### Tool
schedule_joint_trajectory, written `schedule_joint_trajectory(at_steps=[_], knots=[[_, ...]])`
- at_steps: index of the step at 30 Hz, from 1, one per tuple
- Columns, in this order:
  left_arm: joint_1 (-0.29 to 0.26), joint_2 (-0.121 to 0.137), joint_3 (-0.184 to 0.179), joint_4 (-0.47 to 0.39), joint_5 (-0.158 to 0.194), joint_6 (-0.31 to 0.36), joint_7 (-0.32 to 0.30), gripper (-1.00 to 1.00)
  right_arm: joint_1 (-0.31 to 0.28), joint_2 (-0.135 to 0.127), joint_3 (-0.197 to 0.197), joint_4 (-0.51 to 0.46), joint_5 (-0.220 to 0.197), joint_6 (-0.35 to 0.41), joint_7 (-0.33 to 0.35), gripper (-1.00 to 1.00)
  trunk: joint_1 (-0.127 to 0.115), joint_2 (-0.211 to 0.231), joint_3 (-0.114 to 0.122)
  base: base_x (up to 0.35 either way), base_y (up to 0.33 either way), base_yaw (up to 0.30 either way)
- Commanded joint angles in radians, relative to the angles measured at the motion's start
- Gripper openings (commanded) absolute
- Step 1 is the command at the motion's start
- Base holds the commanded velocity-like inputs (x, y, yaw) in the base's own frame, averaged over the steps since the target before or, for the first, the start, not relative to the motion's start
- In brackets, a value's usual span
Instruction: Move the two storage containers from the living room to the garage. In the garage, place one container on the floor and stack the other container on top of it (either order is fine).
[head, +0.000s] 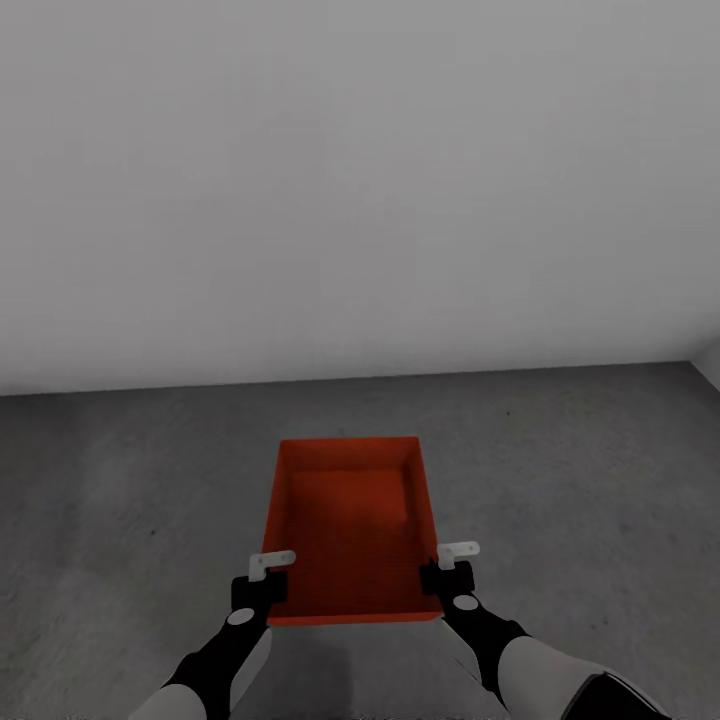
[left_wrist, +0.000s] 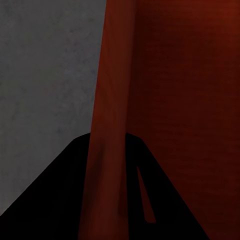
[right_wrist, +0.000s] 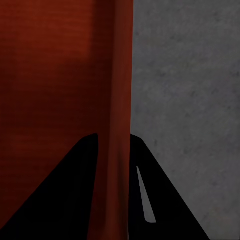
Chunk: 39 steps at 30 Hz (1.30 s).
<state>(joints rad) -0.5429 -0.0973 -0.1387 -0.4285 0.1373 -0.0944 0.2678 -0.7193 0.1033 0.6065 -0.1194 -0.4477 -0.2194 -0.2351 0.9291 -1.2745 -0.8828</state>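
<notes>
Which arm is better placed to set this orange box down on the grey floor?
Neither alone. The left gripper straddles the left wall of the box and the right gripper the right wall, near the same end. Lowering it level to the floor probably needs both together.

Orange-red storage container, mottled dark grey floor, plain pale grey wall.
</notes>
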Motion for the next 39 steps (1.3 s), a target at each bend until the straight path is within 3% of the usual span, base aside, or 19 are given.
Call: schedule_joint_trajectory(at_steps=[1, 17, 39], knots=[[-0.001, 0.001, 0.004, -0.003, 0.01, -0.002, 0.011, -1.0, 0.0, 0.0, -0.004, 0.001, -0.012, -0.005, -0.004, -1.0, 0.0, 0.0, -0.002, 0.0, 0.0, 0.0], [-0.001, 0.001, 0.004, -0.003, 0.01, -0.002, 0.011, -1.0, 0.0, 0.001, -0.004, 0.001, -0.013, -0.004, -0.005, -1.0, 0.0, 0.0, -0.004, 0.0, 0.0, 0.0], [-0.001, 0.001, 0.004, -0.003, 0.01, -0.002, 0.011, -1.0, 0.0, 0.001, -0.004, 0.001, -0.013, -0.003, -0.006, -1.0, 0.004, -0.007, 0.014, 0.0, 0.0, 0.0]])
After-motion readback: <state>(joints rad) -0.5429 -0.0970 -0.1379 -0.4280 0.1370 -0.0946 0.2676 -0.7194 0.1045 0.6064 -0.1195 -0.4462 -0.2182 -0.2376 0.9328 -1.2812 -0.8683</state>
